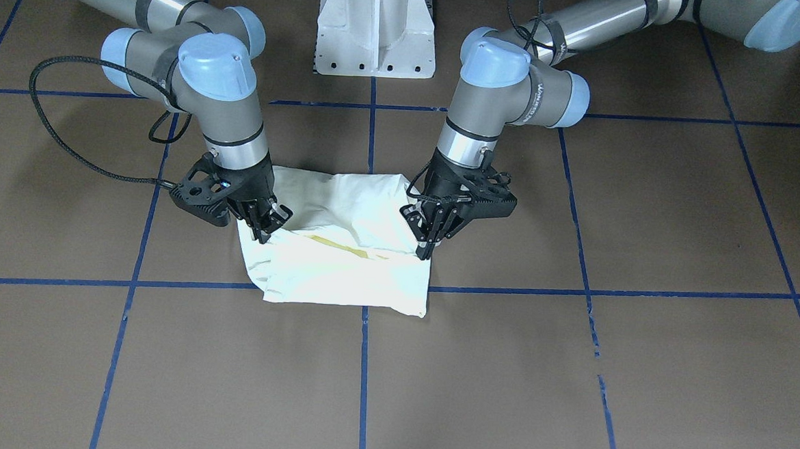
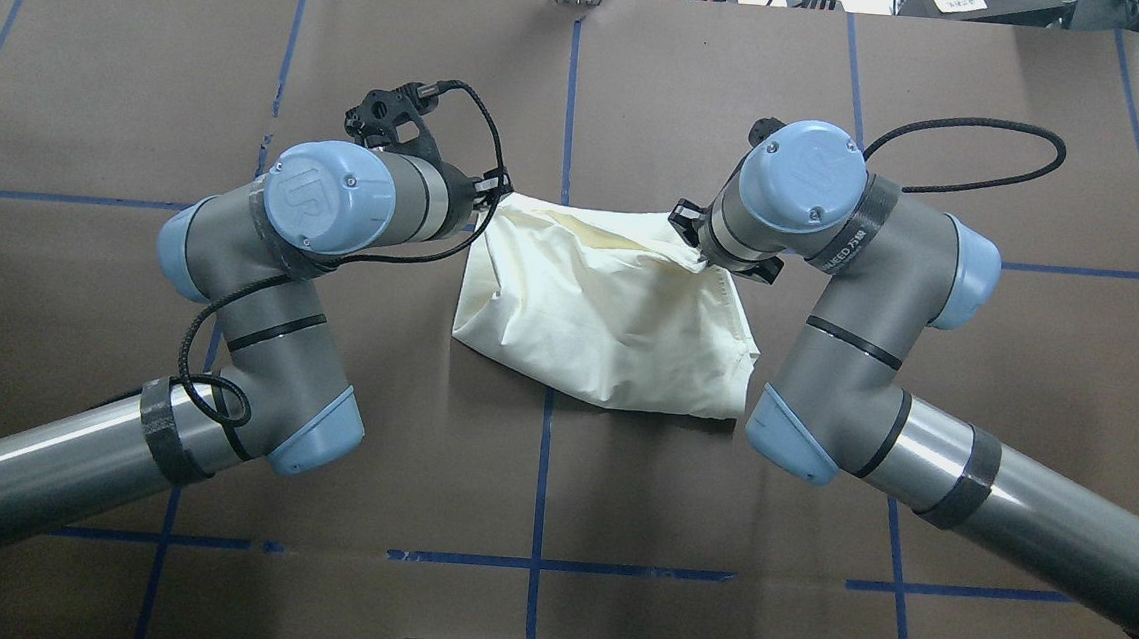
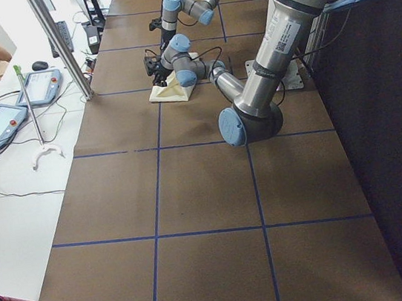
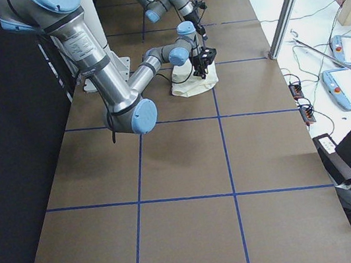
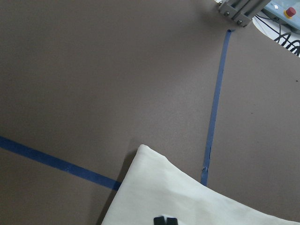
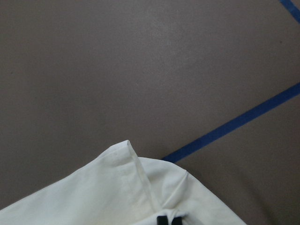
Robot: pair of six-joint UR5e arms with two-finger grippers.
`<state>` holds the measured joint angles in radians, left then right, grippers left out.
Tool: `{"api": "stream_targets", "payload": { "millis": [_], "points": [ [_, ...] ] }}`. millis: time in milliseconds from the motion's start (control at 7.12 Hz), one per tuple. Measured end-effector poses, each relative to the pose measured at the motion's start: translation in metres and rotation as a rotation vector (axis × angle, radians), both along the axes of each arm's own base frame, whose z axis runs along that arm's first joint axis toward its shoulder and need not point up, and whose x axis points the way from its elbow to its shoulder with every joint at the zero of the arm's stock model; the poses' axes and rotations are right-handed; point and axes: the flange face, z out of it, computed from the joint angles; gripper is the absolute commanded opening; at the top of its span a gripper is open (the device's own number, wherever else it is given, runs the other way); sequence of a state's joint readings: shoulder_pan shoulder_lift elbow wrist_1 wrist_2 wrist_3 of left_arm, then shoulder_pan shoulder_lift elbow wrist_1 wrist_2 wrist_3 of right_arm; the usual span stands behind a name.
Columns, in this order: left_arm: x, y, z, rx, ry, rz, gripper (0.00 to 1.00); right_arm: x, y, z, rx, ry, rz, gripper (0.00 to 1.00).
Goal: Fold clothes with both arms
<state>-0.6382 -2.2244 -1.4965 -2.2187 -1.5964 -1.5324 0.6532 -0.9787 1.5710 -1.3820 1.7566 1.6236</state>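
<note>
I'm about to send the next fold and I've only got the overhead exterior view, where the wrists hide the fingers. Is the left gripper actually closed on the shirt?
Observer: Yes. In the front-facing view the left gripper is pinched shut on one side edge of the shirt.
Operator: And the right one?
Observer: The right gripper is shut on the opposite edge. Its wrist view shows cloth bunched at the fingertips.
Operator: Is it gripping the very corner?
Observer: No. In that wrist view a hemmed corner sticks out past them.
</note>
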Motion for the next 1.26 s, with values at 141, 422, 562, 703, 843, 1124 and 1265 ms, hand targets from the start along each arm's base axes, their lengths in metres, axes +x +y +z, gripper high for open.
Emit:
{"api": "stream_targets", "payload": {
  "millis": [141, 422, 562, 703, 843, 1124, 1265],
  "points": [
    [-0.019, -0.003, 0.011, 0.026, 0.053, 0.048, 0.00, -0.002, -0.004, 0.006, 0.000, 0.004, -0.001, 0.00],
    [-0.036, 0.011, 0.062, 0.053, 0.092, 0.120, 0.00, -0.004, -0.006, 0.008, 0.000, 0.005, -0.003, 0.00],
    [-0.029, 0.018, 0.077, 0.061, 0.079, 0.147, 0.00, -0.005, -0.006, 0.007, 0.000, 0.003, -0.003, 0.00],
    [-0.013, 0.024, 0.083, 0.062, 0.070, 0.174, 0.00, -0.005, -0.007, 0.007, 0.000, 0.003, -0.003, 0.00],
    [0.004, 0.030, 0.084, 0.065, 0.071, 0.196, 0.00, -0.006, -0.007, 0.006, 0.000, 0.002, -0.003, 0.00],
    [0.024, 0.044, 0.077, 0.085, 0.117, 0.267, 0.00, -0.006, -0.007, 0.005, 0.001, 0.000, -0.001, 0.00],
    [0.032, 0.056, 0.073, 0.105, 0.152, 0.308, 0.00, -0.006, -0.007, 0.002, 0.003, -0.005, 0.000, 0.00]
  ]
}}
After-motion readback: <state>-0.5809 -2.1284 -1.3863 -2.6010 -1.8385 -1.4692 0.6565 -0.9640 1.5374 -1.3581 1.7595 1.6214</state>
